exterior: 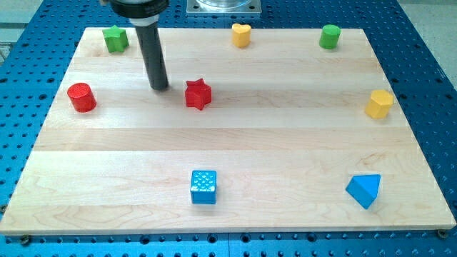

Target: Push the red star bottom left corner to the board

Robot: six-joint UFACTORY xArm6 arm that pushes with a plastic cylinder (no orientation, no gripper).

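Eight blocks on the desk (235, 143): two red, two green, two yellow, two blue. My tip (159, 87) sits just left of the red star (198, 94); a plain rod, nothing held.

Wooden board (228, 135) on a blue perforated table (428, 43). My tip (160, 87) rests on the board just left of the red star (198, 94), a small gap between them, not touching. Red cylinder (81, 97) sits near the view's left edge, well left of the tip. Green star (115, 38) at the top left corner, yellow heart (241, 34) at top centre, green cylinder (329, 36) at top right. Yellow block (379, 103), possibly hexagonal, at the right edge. Blue cube (203, 187) near bottom centre; blue triangular block (365, 190) near bottom right. All blocks stand apart from one another.
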